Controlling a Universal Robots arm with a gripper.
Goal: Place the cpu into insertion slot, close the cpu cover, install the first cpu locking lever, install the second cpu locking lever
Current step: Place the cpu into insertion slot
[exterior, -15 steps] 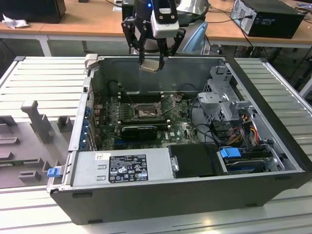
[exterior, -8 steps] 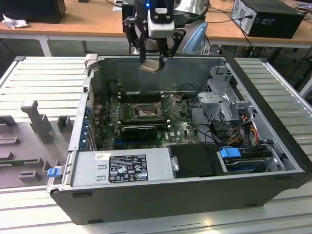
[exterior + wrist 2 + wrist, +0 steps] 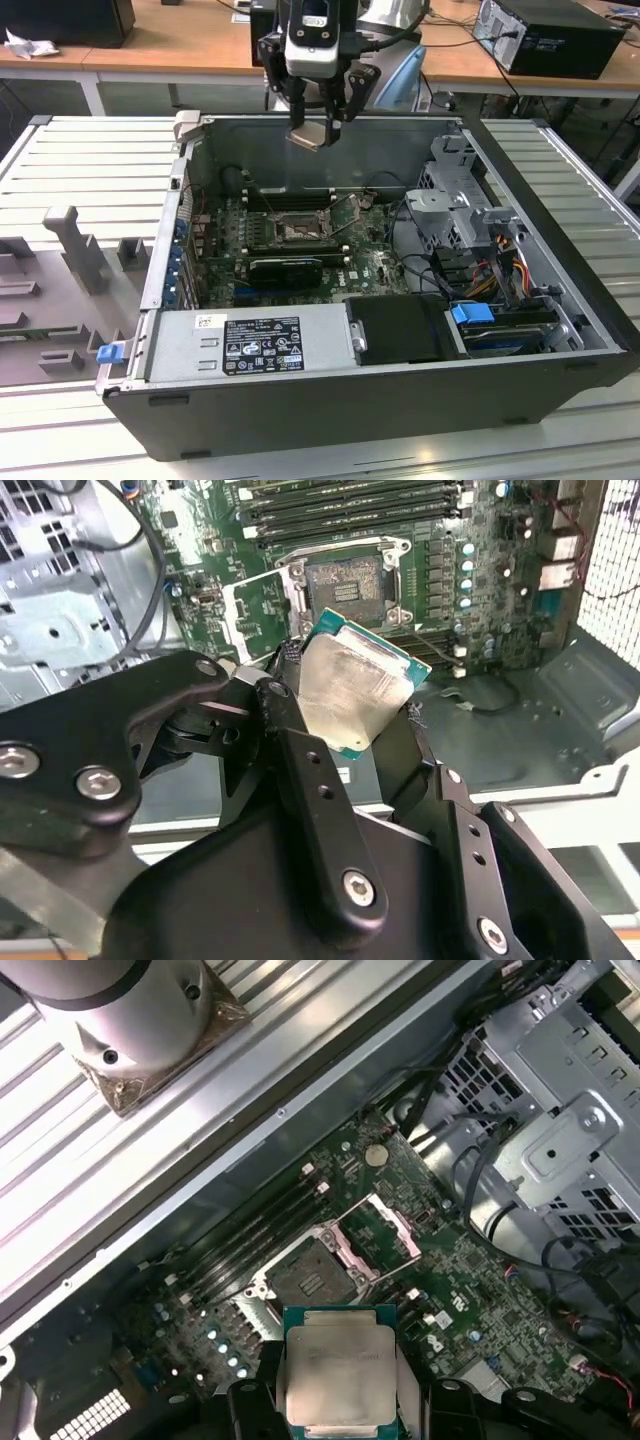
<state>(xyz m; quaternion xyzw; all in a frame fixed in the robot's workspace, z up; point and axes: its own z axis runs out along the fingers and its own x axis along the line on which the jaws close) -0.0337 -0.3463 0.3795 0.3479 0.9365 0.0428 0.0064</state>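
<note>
Slatted metal table (image 3: 570,180) carries open computer case (image 3: 330,400), wooden desks (image 3: 180,40) behind. Gripper (image 3: 317,122) hangs above case's far wall, fingers clamped on cpu (image 3: 312,138). Insertion slot (image 3: 298,228) sits bare below, cpu cover (image 3: 388,1232) flipped open.

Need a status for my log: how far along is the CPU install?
Picked up: the gripper is shut on the cpu, held above the motherboard. The insertion slot is bare and the cpu cover stands open. Seating, closing and locking are not yet done.
</note>
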